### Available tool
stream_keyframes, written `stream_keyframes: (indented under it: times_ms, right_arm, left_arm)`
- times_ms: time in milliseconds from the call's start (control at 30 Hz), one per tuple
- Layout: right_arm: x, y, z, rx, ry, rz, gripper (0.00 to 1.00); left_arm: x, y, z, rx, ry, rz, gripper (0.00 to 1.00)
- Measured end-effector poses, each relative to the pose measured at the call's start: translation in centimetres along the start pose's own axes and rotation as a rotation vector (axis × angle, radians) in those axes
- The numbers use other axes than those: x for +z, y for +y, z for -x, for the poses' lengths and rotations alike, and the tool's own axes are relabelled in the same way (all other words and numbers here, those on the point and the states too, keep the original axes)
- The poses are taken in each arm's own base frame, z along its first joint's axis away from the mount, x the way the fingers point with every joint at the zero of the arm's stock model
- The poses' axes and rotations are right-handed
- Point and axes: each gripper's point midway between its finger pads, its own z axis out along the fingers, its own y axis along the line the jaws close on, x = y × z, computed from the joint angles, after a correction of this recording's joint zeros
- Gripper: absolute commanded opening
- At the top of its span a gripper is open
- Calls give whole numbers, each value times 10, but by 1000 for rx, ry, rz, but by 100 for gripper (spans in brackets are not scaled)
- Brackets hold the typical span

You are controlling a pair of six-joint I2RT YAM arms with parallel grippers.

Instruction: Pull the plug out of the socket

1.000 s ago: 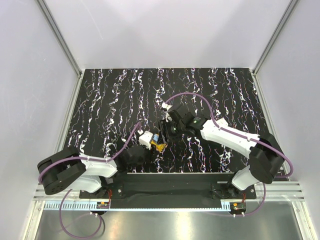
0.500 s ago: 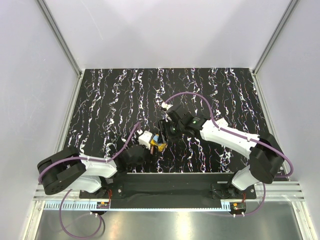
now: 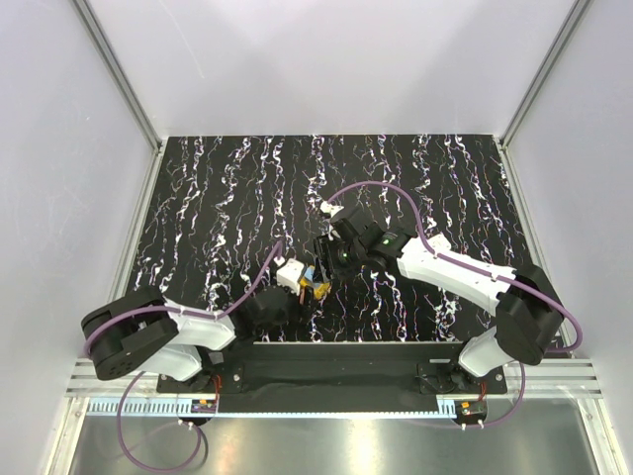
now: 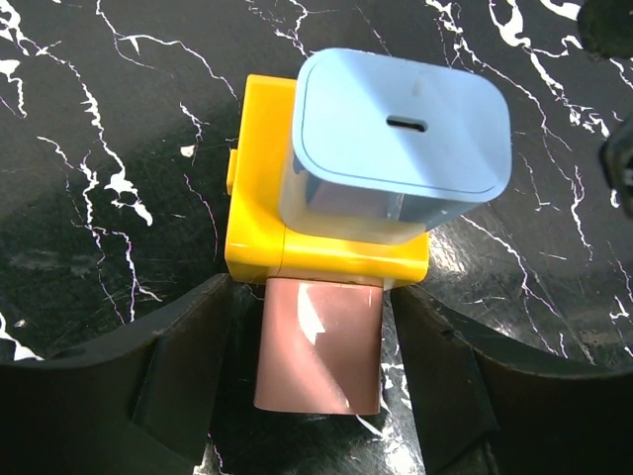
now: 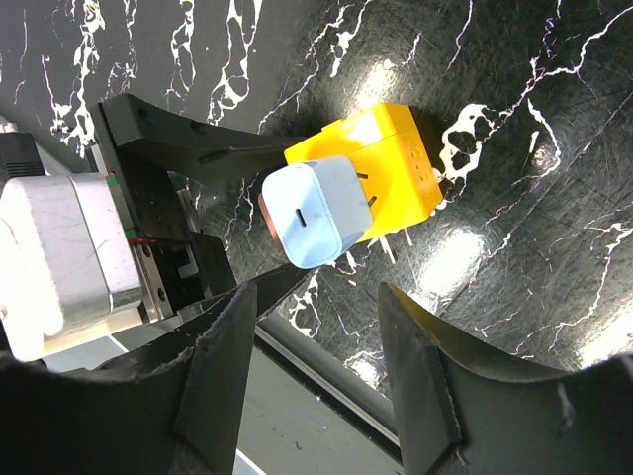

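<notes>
Your left gripper (image 4: 315,297) has its jaws spread, pinching nothing. The small bright-yellow cube socket (image 4: 257,208) lies on the black, white-veined marble table (image 3: 218,198), toward 6 o'clock of its middle and at 12 o'clock right off the fingertips. Its pinkish-brown flat tab (image 4: 318,346) reaches back between them, clear of both. The pale-blue rounded plug (image 4: 396,129) sits in the socket. Your right gripper (image 5: 318,297) is spread too, with the plug at 12 o'clock beyond its tips, untouched.
</notes>
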Motion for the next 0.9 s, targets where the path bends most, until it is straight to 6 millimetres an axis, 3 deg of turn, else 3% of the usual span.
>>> stream_keyframes:
  times_ms: [400, 900]
  right_arm:
    - [0, 0, 0, 0, 1, 1, 59]
    - [0, 0, 0, 0, 1, 1, 57]
  left_arm:
    - [3, -4, 9, -7, -33, -12, 75]
    - [8, -4, 9, 3, -49, -9, 31]
